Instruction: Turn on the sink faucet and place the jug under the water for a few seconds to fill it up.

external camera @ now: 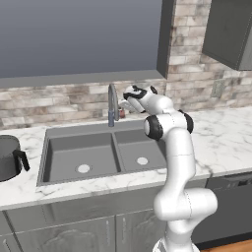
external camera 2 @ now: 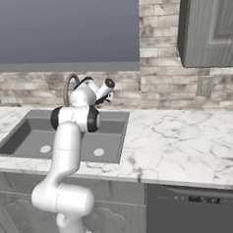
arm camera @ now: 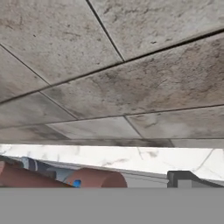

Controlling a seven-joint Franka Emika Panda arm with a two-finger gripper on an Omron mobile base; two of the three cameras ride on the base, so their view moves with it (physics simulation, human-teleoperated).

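The sink faucet (external camera: 112, 104) rises as a slim gray gooseneck behind the double-basin sink (external camera: 64, 155). Its reddish-brown lever (external camera: 122, 114) sits at the base on the right. My gripper (external camera: 123, 106) hovers just above that lever, beside the spout, with its jaws open and nothing between them. In the hand view the lever (arm camera: 94, 178) lies at the bottom edge, left of one dark fingertip (arm camera: 183, 178), with the brick wall behind. The jug (external camera: 7, 157), dark gray with a black handle, stands on the counter left of the sink. The water is out of view.
A brick backsplash (external camera: 59, 101) and a window run behind the sink. Marble counter (external camera 2: 189, 138) stretches to the right, with a wall cabinet (external camera 2: 210, 23) above it and a dishwasher front below. The faucet (external camera 2: 68, 87) stands close to my hand (external camera 2: 98, 101).
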